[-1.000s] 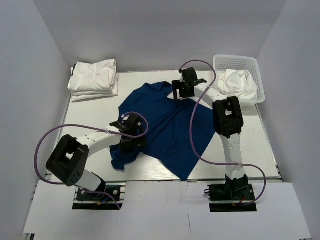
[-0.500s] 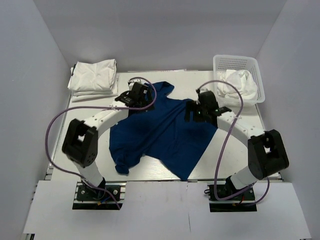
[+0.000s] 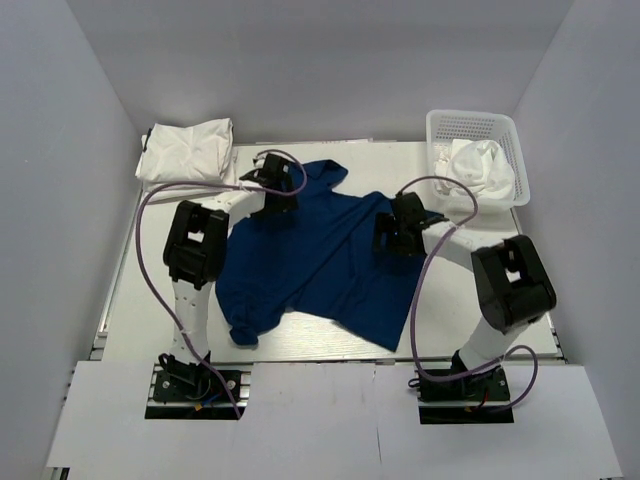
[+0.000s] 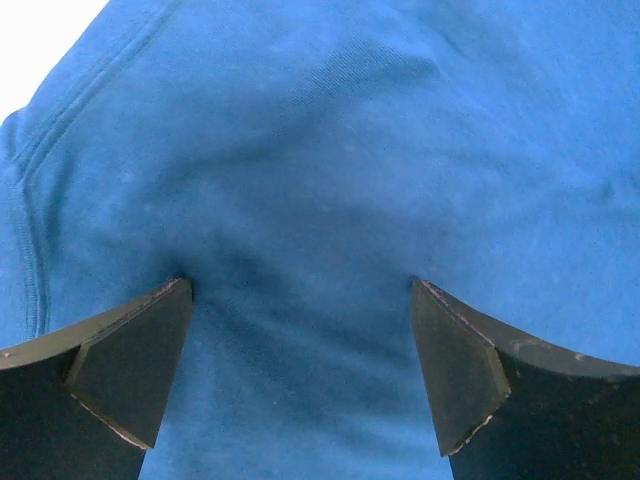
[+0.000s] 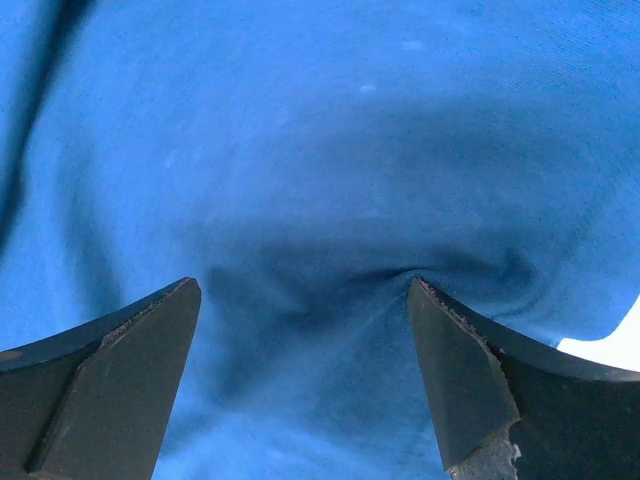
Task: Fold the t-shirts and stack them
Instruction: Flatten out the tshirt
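A royal blue t-shirt [image 3: 320, 265] lies spread and wrinkled across the middle of the table. My left gripper [image 3: 272, 195] is down on its far left part, near a sleeve. In the left wrist view the left gripper [image 4: 300, 290] is open, both fingertips [image 4: 150, 330] pressing into the blue cloth [image 4: 330, 150]. My right gripper [image 3: 398, 236] is on the shirt's right side. It is open too in the right wrist view [image 5: 305, 285], tips denting the blue cloth [image 5: 320, 130]. Folded white t-shirts [image 3: 188, 152] are stacked at the far left corner.
A white mesh basket [image 3: 470, 126] stands at the far right corner with a crumpled white t-shirt [image 3: 478, 165] in it. Grey walls close in the white table [image 3: 150, 270] on three sides. Purple cables loop from both arms above the shirt.
The left gripper has swung from the shirt's near left part up to its far left. The right gripper has come back from the shirt's far edge to the right side. The shirt has shifted slightly.
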You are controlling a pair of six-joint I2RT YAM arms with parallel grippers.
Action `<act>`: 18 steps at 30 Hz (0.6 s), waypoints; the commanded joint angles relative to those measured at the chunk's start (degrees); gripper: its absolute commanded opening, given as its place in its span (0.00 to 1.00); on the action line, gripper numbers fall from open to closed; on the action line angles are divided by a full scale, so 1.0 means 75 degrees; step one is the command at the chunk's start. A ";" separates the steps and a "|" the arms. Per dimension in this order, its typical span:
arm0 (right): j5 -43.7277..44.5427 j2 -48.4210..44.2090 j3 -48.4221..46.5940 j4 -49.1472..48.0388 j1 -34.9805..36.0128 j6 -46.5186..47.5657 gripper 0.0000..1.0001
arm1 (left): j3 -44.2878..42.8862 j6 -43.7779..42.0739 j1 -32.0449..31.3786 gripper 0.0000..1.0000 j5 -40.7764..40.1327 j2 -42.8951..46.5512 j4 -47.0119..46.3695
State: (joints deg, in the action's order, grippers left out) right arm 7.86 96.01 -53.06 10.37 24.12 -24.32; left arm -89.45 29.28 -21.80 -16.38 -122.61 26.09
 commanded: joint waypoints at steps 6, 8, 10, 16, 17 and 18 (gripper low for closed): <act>0.1155 0.1904 -0.1606 0.0868 -0.0485 0.0745 0.90 | -0.1044 0.0667 0.1230 1.00 0.0002 -0.0972 0.1161; 0.1190 0.2128 -0.2460 0.0914 -0.0497 0.1188 0.90 | -0.1116 0.0667 0.1301 1.00 0.0168 -0.0973 0.1035; 0.1249 0.2386 -0.3302 0.1124 -0.0474 0.1331 0.90 | -0.1466 0.0409 0.1302 1.00 0.0344 -0.1124 0.0952; 0.0325 0.1531 -0.3144 0.0505 -0.0110 0.2936 0.90 | -0.2616 -0.0095 0.1126 1.00 0.0521 -0.0939 0.1479; -0.0106 0.0881 -0.2854 0.0400 0.0040 0.3088 0.90 | -0.2616 -0.0095 0.1056 1.00 0.0520 -0.0752 0.1479; -0.0215 0.0666 -0.2515 0.0050 0.0193 0.3194 0.90 | -0.2419 -0.0095 0.1055 1.00 0.0729 -0.0251 0.1560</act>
State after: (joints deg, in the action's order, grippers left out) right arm 12.25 109.51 -75.48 15.20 22.50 -7.18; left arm -106.91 30.15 -12.32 -13.82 -131.57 35.05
